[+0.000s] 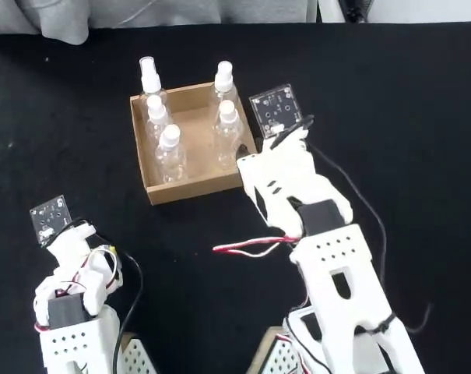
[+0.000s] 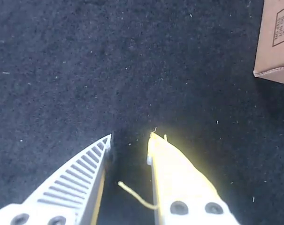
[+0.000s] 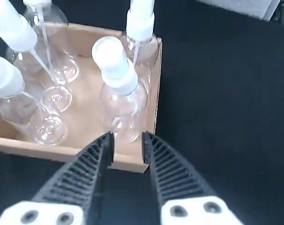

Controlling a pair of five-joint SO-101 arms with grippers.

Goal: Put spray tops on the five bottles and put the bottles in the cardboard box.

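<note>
The cardboard box (image 1: 191, 179) stands at the table's middle back, and several clear bottles with white spray tops stand upright inside it. One bottle (image 1: 170, 152) is near the front left of the box, another bottle (image 1: 229, 128) near its right wall. My right gripper (image 1: 249, 162) sits just outside the box's front right corner, slightly open and empty. In the right wrist view my right gripper (image 3: 127, 137) points at the box wall (image 3: 127, 161), with the nearest bottle (image 3: 119, 93) just behind it. My left gripper (image 2: 130, 137) hovers over bare black table, slightly open and empty.
A black cloth covers the table (image 1: 406, 117). The left arm (image 1: 72, 265) rests at the front left, well away from the box. A red and white cable (image 1: 247, 248) lies beside the right arm. A corner of the box (image 2: 275, 42) appears in the left wrist view.
</note>
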